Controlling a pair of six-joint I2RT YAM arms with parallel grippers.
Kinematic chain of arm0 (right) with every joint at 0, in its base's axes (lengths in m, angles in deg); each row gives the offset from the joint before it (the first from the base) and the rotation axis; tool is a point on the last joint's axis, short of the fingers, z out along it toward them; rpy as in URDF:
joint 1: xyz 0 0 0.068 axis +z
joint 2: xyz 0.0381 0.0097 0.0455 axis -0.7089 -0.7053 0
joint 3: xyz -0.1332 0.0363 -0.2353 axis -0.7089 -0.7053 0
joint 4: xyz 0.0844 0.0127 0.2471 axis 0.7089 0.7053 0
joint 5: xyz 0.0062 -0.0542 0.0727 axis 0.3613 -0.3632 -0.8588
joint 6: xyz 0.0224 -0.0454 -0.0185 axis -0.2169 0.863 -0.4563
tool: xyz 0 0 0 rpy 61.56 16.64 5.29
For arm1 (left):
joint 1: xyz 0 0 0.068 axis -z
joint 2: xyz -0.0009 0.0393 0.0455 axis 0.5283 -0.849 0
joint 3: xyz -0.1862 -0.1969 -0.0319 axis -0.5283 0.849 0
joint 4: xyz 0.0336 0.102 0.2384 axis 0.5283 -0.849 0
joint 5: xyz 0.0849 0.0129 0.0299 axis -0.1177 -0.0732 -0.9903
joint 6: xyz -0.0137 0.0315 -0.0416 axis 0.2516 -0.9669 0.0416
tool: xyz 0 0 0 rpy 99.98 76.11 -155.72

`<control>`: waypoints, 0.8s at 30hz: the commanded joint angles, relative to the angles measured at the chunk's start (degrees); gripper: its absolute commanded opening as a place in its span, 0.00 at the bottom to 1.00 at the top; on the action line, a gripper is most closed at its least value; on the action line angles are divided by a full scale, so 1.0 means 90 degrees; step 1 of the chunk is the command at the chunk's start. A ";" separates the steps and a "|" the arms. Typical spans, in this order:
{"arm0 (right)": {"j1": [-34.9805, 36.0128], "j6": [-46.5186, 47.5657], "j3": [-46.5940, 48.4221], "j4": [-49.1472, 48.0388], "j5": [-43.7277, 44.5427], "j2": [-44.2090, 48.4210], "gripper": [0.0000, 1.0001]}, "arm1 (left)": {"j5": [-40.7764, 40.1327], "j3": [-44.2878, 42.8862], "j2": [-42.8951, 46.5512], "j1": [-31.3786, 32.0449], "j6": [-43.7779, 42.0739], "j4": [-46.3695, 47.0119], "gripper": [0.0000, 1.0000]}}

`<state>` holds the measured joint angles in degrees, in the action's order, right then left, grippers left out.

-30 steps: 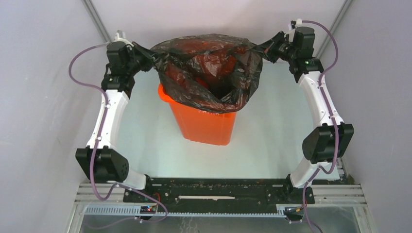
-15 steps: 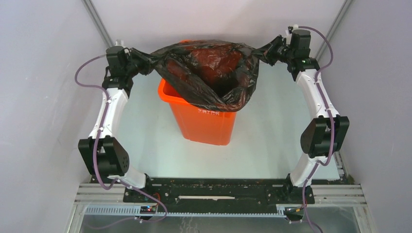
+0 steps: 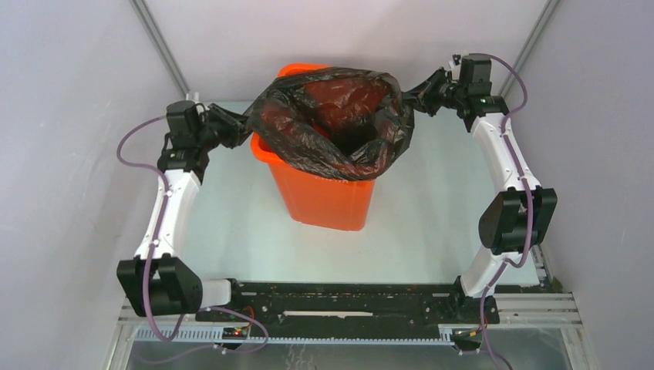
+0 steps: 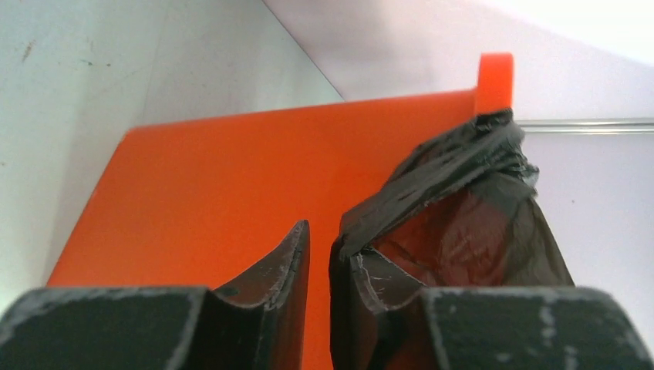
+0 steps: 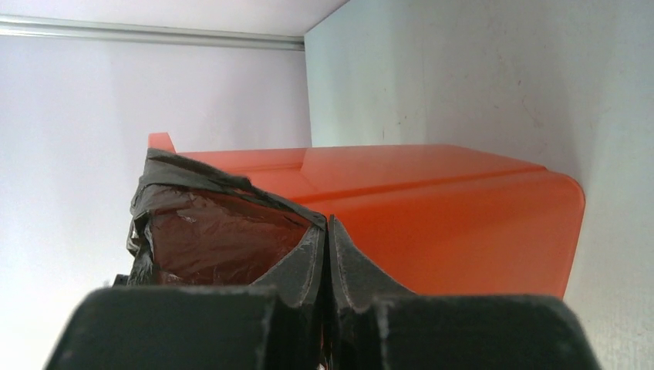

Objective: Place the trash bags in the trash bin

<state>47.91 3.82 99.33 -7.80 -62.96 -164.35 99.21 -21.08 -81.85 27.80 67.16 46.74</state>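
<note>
The orange trash bin stands at the middle back of the table. The black trash bag is spread open over its rim, its mouth drooping inside, with the bin's far corner showing above it. My left gripper is at the bag's left corner. In the left wrist view its jaws stand a little apart, orange bin wall showing between them, and the bag drapes over the right finger. My right gripper is shut on the bag's right corner, beside the bin wall.
Grey walls enclose the table on the left, right and back, close behind the bin. A black mounting rail runs along the near edge.
Both arms have come down and brought the bag's mouth down over the bin's rim. The left gripper dropped lower and nearer, beside the bin's left wall.
</note>
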 commanded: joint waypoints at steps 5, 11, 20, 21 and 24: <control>-0.0052 0.0711 0.0201 0.0617 -0.0467 0.0366 0.12 | 0.0199 0.0213 0.0875 -0.0137 -0.0531 -0.0412 0.23; -0.0064 0.0602 -0.0041 0.0397 -0.0736 0.0629 0.34 | 0.0108 0.0229 0.1475 -0.0149 -0.0314 -0.0395 0.56; -0.0258 0.0766 0.0338 0.1381 -0.0827 0.1150 0.64 | -0.1390 -0.1546 0.1822 -0.0223 -0.1365 -0.3043 1.00; -0.0390 0.0827 0.0328 0.1436 -0.0859 0.1219 0.68 | -0.1613 -0.1619 0.1909 -0.0254 -0.1354 -0.3298 1.00; -0.0518 0.1001 0.0324 0.1626 -0.0871 0.1416 0.73 | -0.2452 -0.1967 0.2220 -0.0447 -0.1204 -0.3987 1.00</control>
<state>44.92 9.87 99.84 3.72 -69.05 -155.91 88.69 -33.54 -66.12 25.89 57.98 23.27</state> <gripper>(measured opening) 0.709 0.996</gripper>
